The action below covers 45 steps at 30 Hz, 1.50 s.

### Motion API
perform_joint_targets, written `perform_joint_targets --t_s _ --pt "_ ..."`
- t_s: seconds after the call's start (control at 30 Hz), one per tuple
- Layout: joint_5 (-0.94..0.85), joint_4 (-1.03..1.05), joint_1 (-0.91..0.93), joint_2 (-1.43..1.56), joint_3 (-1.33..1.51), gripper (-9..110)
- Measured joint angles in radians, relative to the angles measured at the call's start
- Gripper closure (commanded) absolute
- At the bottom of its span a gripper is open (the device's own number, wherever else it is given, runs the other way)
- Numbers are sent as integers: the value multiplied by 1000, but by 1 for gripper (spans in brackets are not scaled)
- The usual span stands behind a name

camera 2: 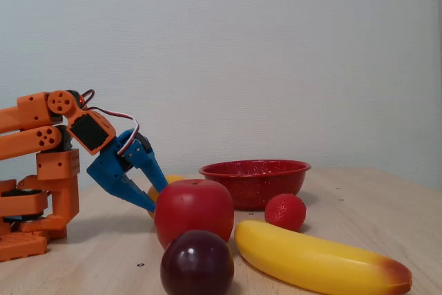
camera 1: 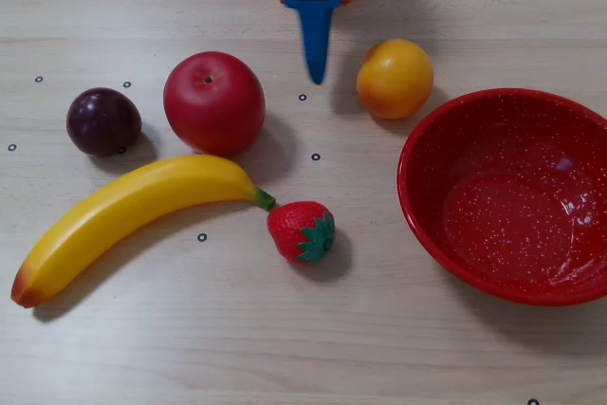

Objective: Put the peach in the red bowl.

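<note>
Overhead view: the peach (camera 1: 395,78) sits on the surface (camera 1: 285,329), just up and left of the red bowl (camera 1: 507,194), apart from its rim. The blue claw (camera 1: 316,71) points down between the peach and the apple (camera 1: 214,102), touching neither. A plum (camera 1: 103,121), banana (camera 1: 133,215) and strawberry (camera 1: 302,231) lie nearby.

Fixed view: the claw (camera 2: 146,195) slants down toward the surface, its jaws slightly parted and holding nothing. The peach (camera 2: 169,180) peeks out behind the apple (camera 2: 194,212), left of the bowl (camera 2: 255,182).
</note>
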Motion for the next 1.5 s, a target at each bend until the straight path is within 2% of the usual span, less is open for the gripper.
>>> perform_joint_targets --t_s 0.3,0.4,0.53,0.73,0.9,1.03,1.33,1.5 --pt "-66 0 -2 0 -2 101" --pt "-66 0 -2 -123 -44 101" --pt "-66 8 -26 -347 -255 101" --pt "-69 230 -5 -638 -603 101" --pt "-183 462 163 -836 -884 101" --pt "-322 506 282 -996 -1040 99" --pt "-569 689 388 -1482 -1382 69" --pt "-607 744 420 -1644 -1483 62"
